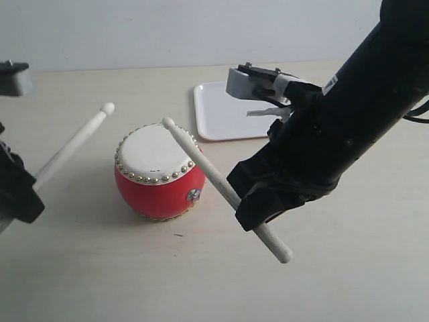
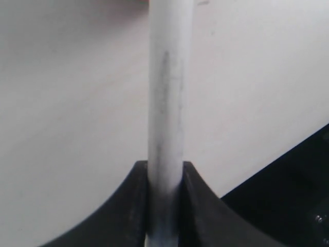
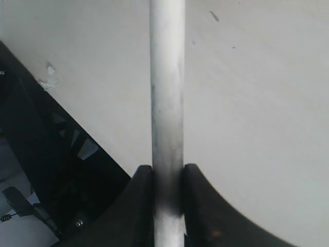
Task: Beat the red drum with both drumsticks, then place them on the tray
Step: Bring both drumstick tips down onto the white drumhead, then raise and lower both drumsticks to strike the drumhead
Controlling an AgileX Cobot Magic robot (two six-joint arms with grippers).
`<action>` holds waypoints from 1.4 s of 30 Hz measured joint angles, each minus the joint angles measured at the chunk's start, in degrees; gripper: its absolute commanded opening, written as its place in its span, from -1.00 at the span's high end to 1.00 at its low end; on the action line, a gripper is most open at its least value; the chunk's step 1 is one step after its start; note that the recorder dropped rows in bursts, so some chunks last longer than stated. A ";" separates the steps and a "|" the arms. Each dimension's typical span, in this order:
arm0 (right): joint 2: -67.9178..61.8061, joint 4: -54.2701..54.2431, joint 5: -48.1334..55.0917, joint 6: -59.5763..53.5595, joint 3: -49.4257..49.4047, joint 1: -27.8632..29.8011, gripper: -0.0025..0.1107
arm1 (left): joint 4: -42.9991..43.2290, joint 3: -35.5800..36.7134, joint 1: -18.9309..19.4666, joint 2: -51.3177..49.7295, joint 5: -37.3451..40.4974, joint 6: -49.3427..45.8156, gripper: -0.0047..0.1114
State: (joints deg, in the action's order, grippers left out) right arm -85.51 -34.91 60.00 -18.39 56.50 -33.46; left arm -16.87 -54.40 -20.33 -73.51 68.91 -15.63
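The red drum (image 1: 159,173) with its cream skin stands on the table in the exterior view. My right gripper (image 1: 240,204) is shut on one drumstick (image 1: 201,164), whose bead tip hovers at the drum's far rim. At the left edge my left gripper (image 1: 27,186) is shut on the other drumstick (image 1: 74,144), its tip raised left of the drum. Both wrist views show a pale drumstick (image 2: 165,103) (image 3: 167,92) clamped between black fingers (image 2: 128,206) (image 3: 136,206), with my left gripper (image 2: 165,172) and right gripper (image 3: 167,175) tight on the shafts. The white tray (image 1: 224,121) lies behind the drum, partly hidden by the right arm.
The black right arm (image 1: 348,114) reaches across the tray's right part. A grey camera block (image 1: 251,82) on the right arm sits over the tray. Black hardware shows in the right wrist view.
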 measured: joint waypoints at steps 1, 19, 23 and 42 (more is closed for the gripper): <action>0.40 0.04 0.11 0.12 0.10 0.00 0.96 | 0.00 -1.36 0.00 0.00 0.00 0.24 0.92; 0.68 0.71 4.65 1.28 3.34 0.00 0.96 | 0.26 -3.67 0.00 -4.61 1.00 3.63 0.92; 0.77 1.53 3.42 1.47 4.54 0.00 0.96 | 0.14 -3.67 0.00 -1.97 1.00 3.63 0.92; 5.81 -0.05 -1.52 3.20 4.70 -0.44 0.96 | -3.86 0.64 -2.84 -21.61 0.88 -0.47 0.92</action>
State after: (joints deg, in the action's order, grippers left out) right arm -79.70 -34.96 58.48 -15.19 61.19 -33.90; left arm -20.73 -53.76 -23.17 -95.11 69.79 -16.09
